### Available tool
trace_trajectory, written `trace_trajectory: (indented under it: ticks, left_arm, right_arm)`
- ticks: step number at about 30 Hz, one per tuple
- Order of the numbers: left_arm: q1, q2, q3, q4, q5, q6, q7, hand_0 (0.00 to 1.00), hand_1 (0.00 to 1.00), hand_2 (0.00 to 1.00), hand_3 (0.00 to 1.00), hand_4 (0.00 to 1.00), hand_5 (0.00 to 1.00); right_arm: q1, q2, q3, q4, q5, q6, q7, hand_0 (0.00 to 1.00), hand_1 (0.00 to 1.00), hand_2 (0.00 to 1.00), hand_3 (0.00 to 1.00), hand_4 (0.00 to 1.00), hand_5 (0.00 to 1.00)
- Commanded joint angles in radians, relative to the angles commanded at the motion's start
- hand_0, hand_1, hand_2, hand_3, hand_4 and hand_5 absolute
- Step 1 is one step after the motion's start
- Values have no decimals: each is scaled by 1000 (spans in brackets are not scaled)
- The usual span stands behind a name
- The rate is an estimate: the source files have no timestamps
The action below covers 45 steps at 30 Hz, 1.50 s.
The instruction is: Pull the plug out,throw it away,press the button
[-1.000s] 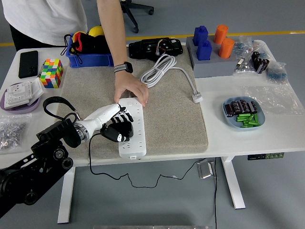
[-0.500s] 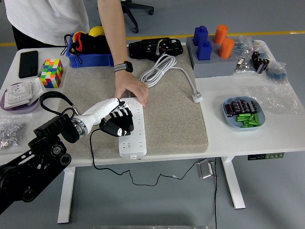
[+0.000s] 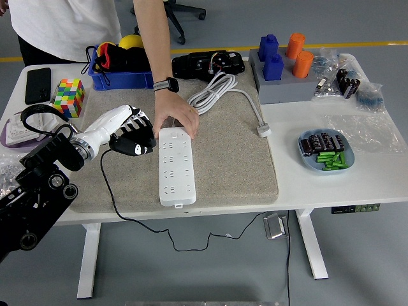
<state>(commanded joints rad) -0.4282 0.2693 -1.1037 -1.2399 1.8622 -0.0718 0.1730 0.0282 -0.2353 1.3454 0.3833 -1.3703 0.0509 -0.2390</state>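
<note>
From my remote seat I look down on a white table [image 3: 299, 185] standing on a grey floor with a yellow line across the far side and the base of an office chair [image 3: 185, 13] beyond it. A beige mat [image 3: 229, 159] covers the middle of the table. On it lies one white power strip [image 3: 175, 167], long side running toward me, its sockets bare. The left hand [image 3: 131, 131] sits just left of the strip's far end, fingers curled around one black plug [image 3: 135, 148], whose black cord [image 3: 121, 213] trails off the near edge and loops under the table. A person stands at the far side, one hand [image 3: 175, 118] gripping the strip's far end, a watch [image 3: 166, 84] on the wrist.

One coiled white cable [image 3: 220, 92] rests on the mat's far right. Behind it I count one black device [image 3: 207, 64], and one grey block [image 3: 287, 86] carrying two blue pieces and two orange cylinders. One blue dish [image 3: 325, 153] of green and dark parts sits at right. At left are one colour cube [image 3: 68, 97], one black phone [image 3: 38, 85], one blue bin [image 3: 118, 64], and one purple plate [image 3: 19, 137] holding white sockets. My right arm is out of sight.
</note>
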Motion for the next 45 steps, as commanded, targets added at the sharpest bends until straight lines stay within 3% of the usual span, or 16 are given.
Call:
trace_trajectory:
  ticks: [8,9,10,15,16,21,22,27,28,33,34,39,40,45]
  left_arm:
    - [-19,-29,-32,151,32,32,-30,409,292,355,517,687,2]
    - [-21,-31,-31,158,33,33,-31,409,292,355,517,687,2]
    - [-23,-32,-30,163,34,34,-30,539,425,454,581,708,2]
    - [-35,-41,-18,196,57,38,-33,539,425,454,581,708,2]
    - [-39,-44,-15,207,63,39,-36,619,563,556,622,777,2]
    - [-52,-53,-10,245,58,28,-33,619,563,556,622,777,2]
    - [-54,-53,-10,251,55,20,-28,715,701,671,742,851,2]
    - [-59,-52,-12,261,58,-18,7,715,701,671,742,851,2]
    - [-59,-52,-13,262,60,-27,16,804,818,781,851,938,2]
    - [-59,-51,-12,267,63,-50,31,804,818,781,851,938,2]
    - [-58,-51,-12,268,58,-49,30,890,928,895,934,998,207]
    - [-56,-53,-16,267,40,-51,17,890,928,895,934,998,207]
    - [-57,-53,-16,267,40,-52,16,995,998,998,998,998,431]
    - [-60,-48,-18,243,37,-46,10,995,998,998,998,998,431]
  right_arm:
    - [1,1,5,1,1,0,0,753,704,712,728,769,657]
    - [1,1,4,0,0,0,0,753,704,712,728,769,657]
    - [1,0,4,0,0,0,0,754,704,712,728,770,658]
    - [-1,1,3,-1,0,0,0,754,704,712,728,770,658]
    - [-2,1,3,-2,0,1,-1,752,703,712,728,770,657]
    - [-2,2,4,-1,0,1,0,752,703,712,728,770,657]
    - [-2,2,5,0,0,0,0,754,704,711,728,770,658]
    - [-3,3,5,-1,1,1,0,754,704,711,728,770,658]
    - [-4,3,6,-2,0,1,-1,752,704,711,728,770,658]
    - [-7,1,10,-4,-2,0,-1,752,704,711,728,770,658]
    - [-6,0,10,-3,-1,0,-1,753,703,711,728,770,658]
    - [-3,1,7,1,1,0,0,753,703,711,728,770,658]
    - [-3,1,6,1,1,0,0,753,704,711,728,770,657]
    - [-3,0,4,-1,0,1,-1,753,704,711,728,770,657]
